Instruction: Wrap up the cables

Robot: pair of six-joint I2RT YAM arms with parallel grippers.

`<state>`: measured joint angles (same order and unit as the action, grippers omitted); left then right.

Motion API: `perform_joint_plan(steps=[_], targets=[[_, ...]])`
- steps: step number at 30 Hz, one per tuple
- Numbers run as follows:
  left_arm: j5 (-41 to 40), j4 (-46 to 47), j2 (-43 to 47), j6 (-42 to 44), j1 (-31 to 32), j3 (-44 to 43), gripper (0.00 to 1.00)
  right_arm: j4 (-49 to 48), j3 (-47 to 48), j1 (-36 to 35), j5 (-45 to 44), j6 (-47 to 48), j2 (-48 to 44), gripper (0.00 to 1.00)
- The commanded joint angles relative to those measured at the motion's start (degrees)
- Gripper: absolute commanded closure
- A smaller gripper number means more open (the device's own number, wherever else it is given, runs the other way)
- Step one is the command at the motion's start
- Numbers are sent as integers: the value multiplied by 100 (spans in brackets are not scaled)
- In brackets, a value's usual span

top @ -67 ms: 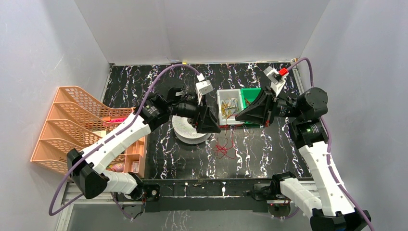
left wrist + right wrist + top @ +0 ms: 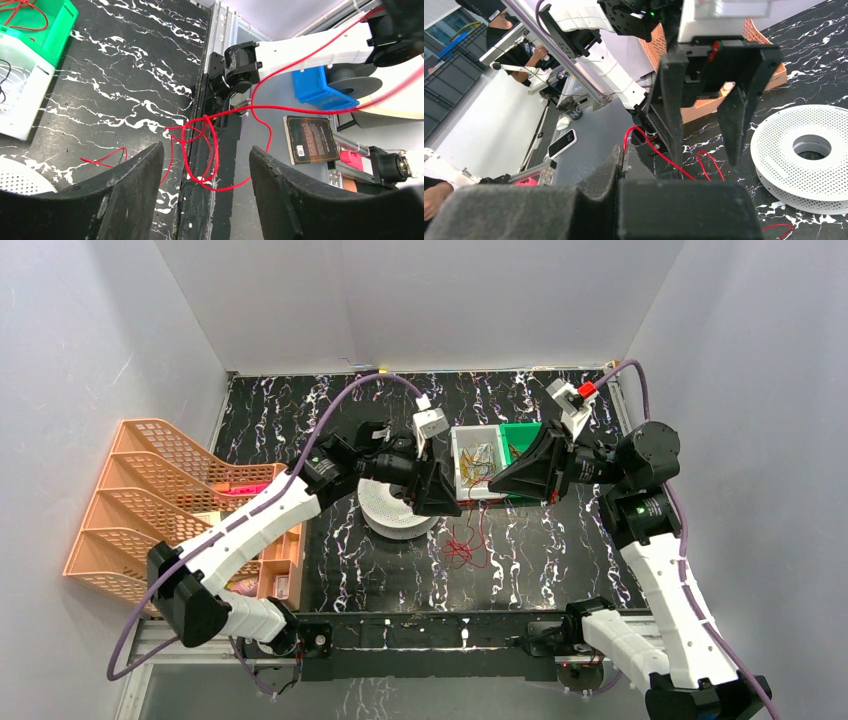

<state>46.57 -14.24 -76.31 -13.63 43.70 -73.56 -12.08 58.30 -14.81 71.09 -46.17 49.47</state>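
The cables [image 2: 462, 552] are thin red wires lying in a loose tangle on the black marbled table, in front of the bins. One strand rises from the tangle to my right gripper [image 2: 497, 480], which is shut on it. In the right wrist view the red wire [image 2: 664, 157] comes out from between the closed tips of that gripper [image 2: 623, 147]. My left gripper [image 2: 437, 495] hangs just left of it, above the tangle, and is open. Red loops [image 2: 215, 150] show in the gap of the left gripper [image 2: 206, 147], below its fingers and apart from them.
A white perforated spool [image 2: 395, 512] lies flat under the left arm. A white bin [image 2: 462, 440] holding yellowish wires and a green bin [image 2: 525, 435] stand behind the grippers. An orange mesh rack [image 2: 150, 490] stands at the far left.
The left gripper has shifted slightly right, toward the right gripper. The right arm and the tangle have not moved.
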Motion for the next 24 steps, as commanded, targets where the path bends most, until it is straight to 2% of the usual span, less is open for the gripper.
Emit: perform_joint_plan(steps=[1, 4, 7, 8, 9, 14, 19, 24], targets=[[294, 115, -314, -18, 85, -29, 42, -282, -37, -97, -22, 88, 0, 100], [312, 26, -494, 45, 110, 25, 52, -291, -62, -166, -50, 109, -16, 100], [17, -54, -446, 120, 120, 50, 82, -34, -128, -215, -60, 300, -50, 100], [-151, -99, -361, 140, 121, 44, 96, 262, -132, -221, -87, 507, -71, 100], [-337, -160, -283, 134, 117, 48, 100, 588, -143, -226, -135, 725, -107, 100], [-964, -284, 116, 45, 120, 203, 100, 1594, -262, -224, -548, 1318, -278, 100], [-1689, -343, 576, -290, 121, 467, 100, 3067, -348, -221, -1354, 2121, -492, 100], [-2183, -334, 889, -677, 116, 628, 100, 3554, -705, -223, -1673, 2218, -776, 100]])
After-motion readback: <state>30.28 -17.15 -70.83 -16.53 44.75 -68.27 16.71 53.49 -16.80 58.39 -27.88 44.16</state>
